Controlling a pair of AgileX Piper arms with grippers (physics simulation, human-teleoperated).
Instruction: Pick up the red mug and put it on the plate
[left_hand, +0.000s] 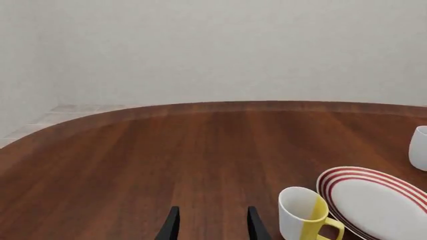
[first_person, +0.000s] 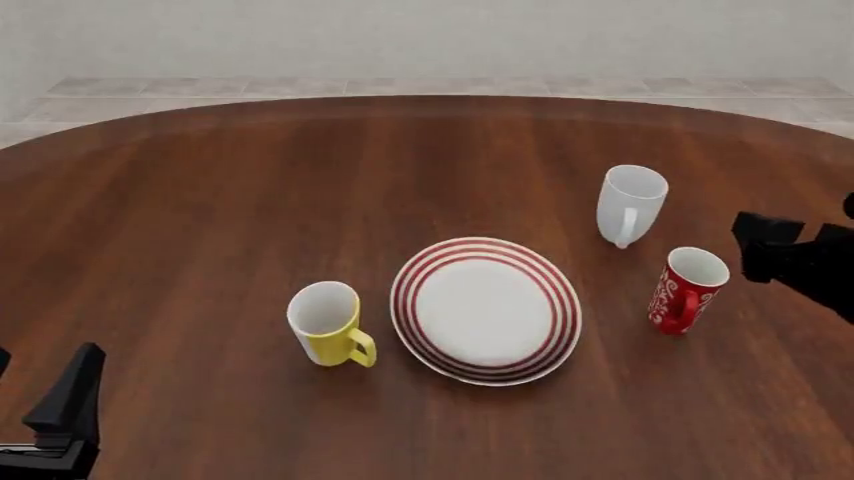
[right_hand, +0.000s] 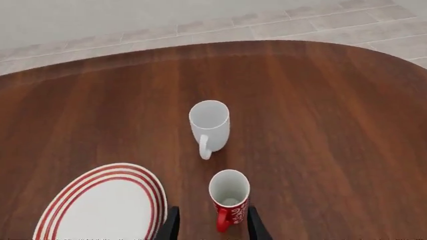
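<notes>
So far nothing was lifted: the red mug (first_person: 689, 289) stood on the table to the right of the plate (first_person: 486, 310), apart from it. Your right gripper (right_hand: 212, 225) was still to the right of it with jaws spread, not gripping; your left gripper (left_hand: 212, 225) hung open, idle.

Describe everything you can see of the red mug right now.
The red mug is tall, slim and glossy, like glazed ceramic, red with a white swirly pattern, a white inside and a red handle. It stands upright and empty on the wooden table, right of the plate and nearer than the white mug, touching neither. Its handle faces the arms' side. The right end effector is open to the right of it, not visibly gripping it.
</notes>
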